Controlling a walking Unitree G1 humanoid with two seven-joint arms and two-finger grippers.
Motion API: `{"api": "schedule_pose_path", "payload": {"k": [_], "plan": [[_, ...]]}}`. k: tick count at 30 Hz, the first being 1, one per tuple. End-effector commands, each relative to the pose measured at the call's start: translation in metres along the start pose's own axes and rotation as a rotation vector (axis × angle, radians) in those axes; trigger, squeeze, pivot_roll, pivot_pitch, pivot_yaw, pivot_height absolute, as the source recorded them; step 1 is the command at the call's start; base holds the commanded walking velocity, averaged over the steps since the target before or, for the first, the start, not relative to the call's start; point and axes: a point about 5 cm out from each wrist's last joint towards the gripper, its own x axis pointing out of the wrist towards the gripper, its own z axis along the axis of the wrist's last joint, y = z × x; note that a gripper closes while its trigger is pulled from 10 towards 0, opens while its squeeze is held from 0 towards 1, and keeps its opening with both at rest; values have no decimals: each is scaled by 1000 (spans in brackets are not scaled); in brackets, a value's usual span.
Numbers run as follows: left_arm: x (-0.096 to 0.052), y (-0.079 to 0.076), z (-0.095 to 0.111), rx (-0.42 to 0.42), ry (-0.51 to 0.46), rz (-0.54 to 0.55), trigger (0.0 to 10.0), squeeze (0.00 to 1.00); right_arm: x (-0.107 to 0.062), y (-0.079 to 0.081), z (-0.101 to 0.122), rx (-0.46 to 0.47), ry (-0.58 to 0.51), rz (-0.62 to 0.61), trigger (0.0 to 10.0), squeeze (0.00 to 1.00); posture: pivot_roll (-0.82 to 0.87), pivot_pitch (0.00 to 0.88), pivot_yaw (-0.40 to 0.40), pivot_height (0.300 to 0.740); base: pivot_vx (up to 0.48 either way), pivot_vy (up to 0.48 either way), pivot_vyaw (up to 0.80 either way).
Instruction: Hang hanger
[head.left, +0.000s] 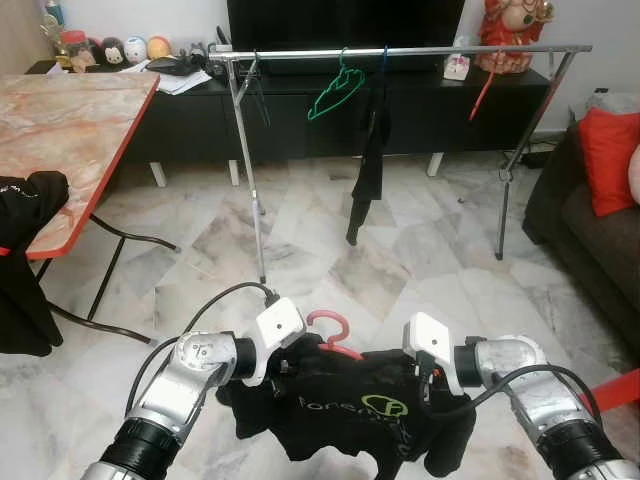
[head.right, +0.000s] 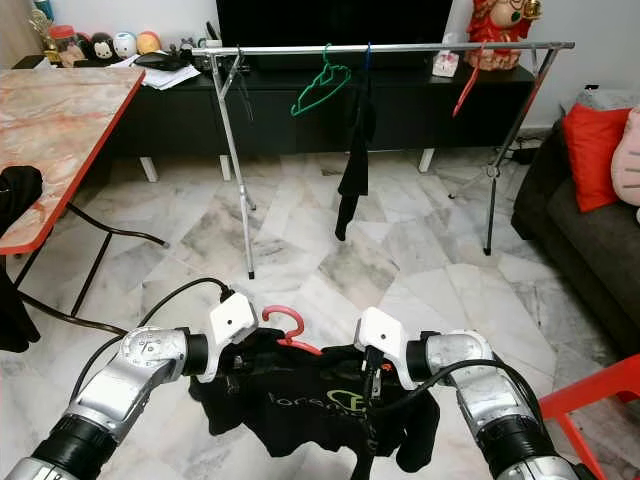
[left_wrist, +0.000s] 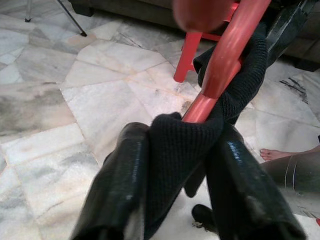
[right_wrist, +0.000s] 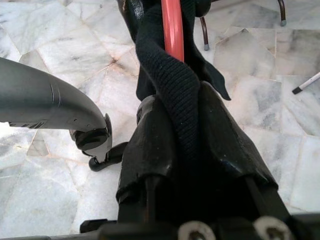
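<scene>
The red plastic hanger with a black printed T-shirt draped on it sits low and near, held between the two arms, its hook pointing up toward the far side. The left gripper is clamped on the shirt's ribbed fabric over one shoulder of the hanger; the right gripper is likewise closed on fabric wrapped round the hanger's other arm. So the garment is mounted and lifted, which I judge to be the first half of the job. What is left is the carry and the hooking: the silver metal clothes rail stands well apart at the far side, across the marble-tiled floor. It already carries a green hanger and a dark hanging garment, with free bar to the right of them.
</scene>
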Motion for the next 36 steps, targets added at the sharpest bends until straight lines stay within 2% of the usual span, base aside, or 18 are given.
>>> {"api": "schedule_pose_path", "payload": {"k": [1, 22, 32, 33, 34, 36], "plan": [[3, -7, 2, -4, -17, -49, 0, 0, -2, -5, 15, -47, -50, -38, 10000, 0, -111, 0, -59, 740, 0, 0, 0], [1, -11, 8, 2, -38, -77, 0, 0, 2, -5, 16, -49, -50, -27, 10000, 0, -109, 0, -56, 740, 0, 0, 0], [0, -13, 10, -2, -52, -94, 0, 0, 3, -8, 14, -49, -40, -63, 10000, 0, -107, 0, -55, 740, 0, 0, 0], [0, -13, 9, 6, -49, -94, 4745, 0, 3, -8, 14, -50, -39, -63, 10000, 0, -107, 0, -55, 740, 0, 0, 0], [0, -14, 9, 15, -42, -97, 10000, 0, 3, -7, 14, -53, -39, -63, 10000, 0, -106, 0, -55, 740, 0, 0, 0], [1, -16, 8, 14, -35, -109, 10000, 0, 3, -7, 14, -54, -40, -61, 10000, 0, -106, 0, -55, 740, 0, 0, 0]]}}
